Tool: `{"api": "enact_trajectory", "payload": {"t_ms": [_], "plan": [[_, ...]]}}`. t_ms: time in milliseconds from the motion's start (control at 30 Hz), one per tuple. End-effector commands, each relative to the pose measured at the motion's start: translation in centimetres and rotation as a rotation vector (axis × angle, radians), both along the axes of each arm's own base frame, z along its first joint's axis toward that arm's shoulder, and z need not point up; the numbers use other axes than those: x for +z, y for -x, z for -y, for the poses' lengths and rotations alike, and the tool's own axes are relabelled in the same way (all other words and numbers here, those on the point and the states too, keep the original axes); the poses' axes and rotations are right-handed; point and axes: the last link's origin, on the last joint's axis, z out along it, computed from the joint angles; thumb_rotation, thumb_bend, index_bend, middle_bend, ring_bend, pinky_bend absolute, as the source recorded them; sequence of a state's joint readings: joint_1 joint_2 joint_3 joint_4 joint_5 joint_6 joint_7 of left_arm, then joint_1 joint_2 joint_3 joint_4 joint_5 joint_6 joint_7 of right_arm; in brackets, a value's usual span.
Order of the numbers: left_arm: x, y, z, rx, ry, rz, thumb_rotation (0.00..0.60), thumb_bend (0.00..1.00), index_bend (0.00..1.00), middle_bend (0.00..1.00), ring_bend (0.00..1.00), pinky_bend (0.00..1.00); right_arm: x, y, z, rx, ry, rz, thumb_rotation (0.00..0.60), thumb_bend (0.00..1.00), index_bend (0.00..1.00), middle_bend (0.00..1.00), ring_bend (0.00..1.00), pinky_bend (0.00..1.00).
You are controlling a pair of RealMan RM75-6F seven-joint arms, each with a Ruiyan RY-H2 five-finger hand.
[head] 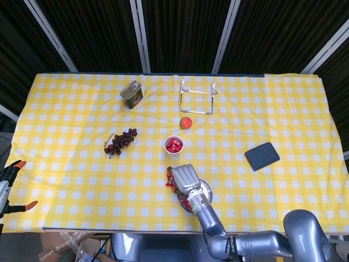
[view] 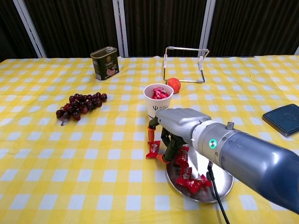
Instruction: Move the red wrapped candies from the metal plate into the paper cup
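A white paper cup [view: 158, 105] [head: 174, 145] stands mid-table with red candies inside. Just in front of it lies the metal plate [view: 220, 190] [head: 206, 189], with several red wrapped candies [view: 189, 175] on it. One more red candy [view: 153, 149] [head: 169, 176] lies on the cloth, left of the plate's rim. My right hand [view: 175, 122] [head: 184, 177] hangs over that spot, fingers pointing down. An orange fingertip sits above the loose candy and another at its right side. Whether they grip it I cannot tell. My left hand shows at the far left edge.
A bunch of dark grapes [view: 79, 105] lies at the left, with a green tin [view: 104, 63] behind it. A wire frame [view: 184, 63] and an orange ball [view: 174, 85] stand behind the cup. A dark flat pad [view: 283, 119] lies at the right.
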State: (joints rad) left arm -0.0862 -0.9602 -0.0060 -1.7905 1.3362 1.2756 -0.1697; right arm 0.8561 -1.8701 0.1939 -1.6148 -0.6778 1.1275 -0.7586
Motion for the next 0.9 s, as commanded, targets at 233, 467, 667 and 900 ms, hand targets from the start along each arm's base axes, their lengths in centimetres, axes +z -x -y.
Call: {"api": "enact_trajectory", "payload": {"t_ms": [233,467,667,900], "plan": [[0.0,0.0,0.0,0.001,-0.001,0.001,0.600,0.05,0.00,0.00,0.00,0.00,-0.4,-0.5,0.1,-0.001,0.008,0.021,0.600,0.37,0.39,0.80,0.92,1.00],[0.0,0.0,-0.1,0.003,0.000,0.005,0.600,0.05,0.00,0.00,0.00,0.00,-0.9,-0.2,0.2,-0.013,0.002,0.009,0.600,0.37,0.39,0.80,0.92,1.00],[0.0,0.0,-0.1,0.003,0.001,0.006,0.600,0.05,0.00,0.00,0.00,0.00,-1.1,-0.2,0.1,-0.015,-0.006,0.016,0.600,0.37,0.44,0.80,0.92,1.00],[0.0,0.0,-0.1,0.003,0.000,0.007,0.600,0.05,0.00,0.00,0.00,0.00,-1.0,-0.3,-0.1,-0.013,-0.010,0.032,0.600,0.50,0.51,0.80,0.92,1.00]]}}
